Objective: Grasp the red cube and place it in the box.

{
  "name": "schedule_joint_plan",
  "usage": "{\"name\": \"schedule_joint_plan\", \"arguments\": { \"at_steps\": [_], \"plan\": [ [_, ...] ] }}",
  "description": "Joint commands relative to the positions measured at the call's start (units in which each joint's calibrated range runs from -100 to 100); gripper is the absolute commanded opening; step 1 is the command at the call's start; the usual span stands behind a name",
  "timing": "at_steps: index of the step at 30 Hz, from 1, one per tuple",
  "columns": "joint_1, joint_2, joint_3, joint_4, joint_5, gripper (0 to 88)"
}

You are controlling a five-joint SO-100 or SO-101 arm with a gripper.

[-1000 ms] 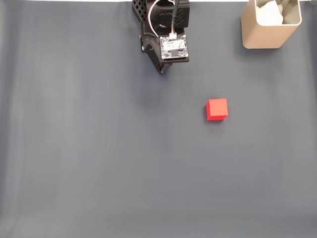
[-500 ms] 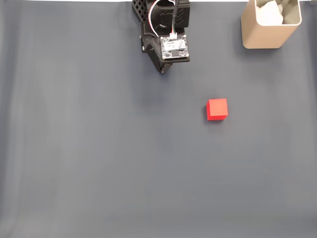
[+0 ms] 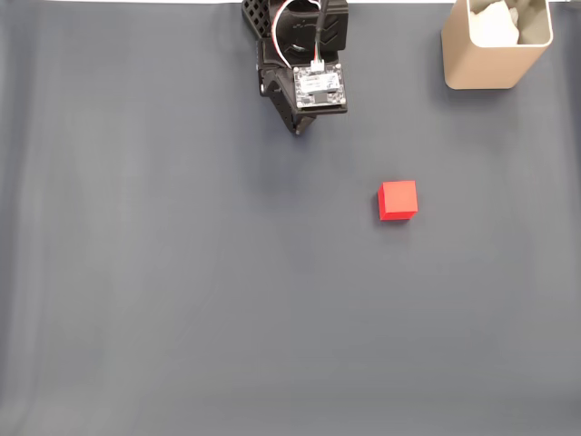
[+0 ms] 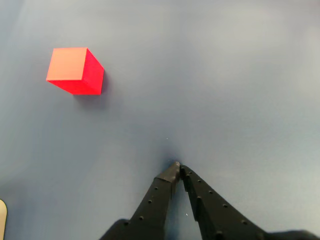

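One red cube (image 3: 398, 200) is seen in the fixed view, right of centre and a little above the middle of the frame, resting alone on the dark grey mat (image 3: 182, 291). One beige box (image 3: 495, 50) is placed in the upper right corner, well apart from the cube; something white is seen inside it, but what it is cannot be told. One arm (image 3: 300, 64) is set at the top of the frame, left of the box, with a small circuit board facing up.

In the wrist view the same cube (image 4: 75, 71) is found in the upper left of the frame, untouched. One gripper (image 4: 177, 168) enters from the bottom edge, its two black fingers (image 4: 160, 192) brought together at the tips, nothing held between them, well apart from the cube.
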Motion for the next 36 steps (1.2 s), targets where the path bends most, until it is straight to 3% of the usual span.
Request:
{"name": "schedule_joint_plan", "arguments": {
  "at_steps": [1, 14, 27, 36],
  "plan": [
    [-0.44, 0.0, 0.55, -0.83, -0.93, 0.2],
    [-0.66, 7.44, -4.92, -22.91, -1.9, 0.2],
    [-4.28, 23.89, -27.53, -22.33, -3.42, 0.2],
    [-8.54, 33.23, -42.75, -11.99, -4.2, 0.8]
  ]
}}
